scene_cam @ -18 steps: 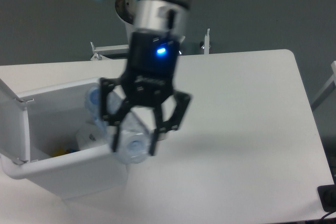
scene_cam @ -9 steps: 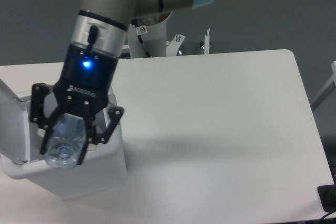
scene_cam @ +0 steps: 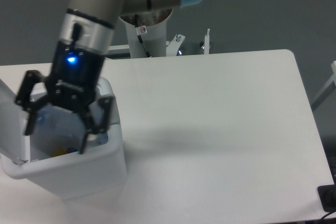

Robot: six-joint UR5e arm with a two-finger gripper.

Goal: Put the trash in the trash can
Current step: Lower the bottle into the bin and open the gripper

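The trash can (scene_cam: 84,174) is a white bin at the table's front left, with its lid (scene_cam: 9,124) flipped open to the left. My gripper (scene_cam: 56,134) hangs over the bin's opening with its fingers (scene_cam: 85,141) spread wide and nothing between them. The clear plastic bottle (scene_cam: 50,119) with its bluish tint lies inside the bin under the gripper, partly hidden by the fingers. The crumpled white wrapper is not visible; the gripper and the bin's walls hide most of the inside.
A small yellow item (scene_cam: 60,152) shows at the bottom of the bin. The white table (scene_cam: 220,119) stretches to the right. The arm's base (scene_cam: 144,35) stands behind the table's back edge. A dark object (scene_cam: 328,198) sits at the front right corner.
The gripper moved left from the bin's right side to above its opening while holding the bottle. It has now opened, and the bottle has dropped into the bin.
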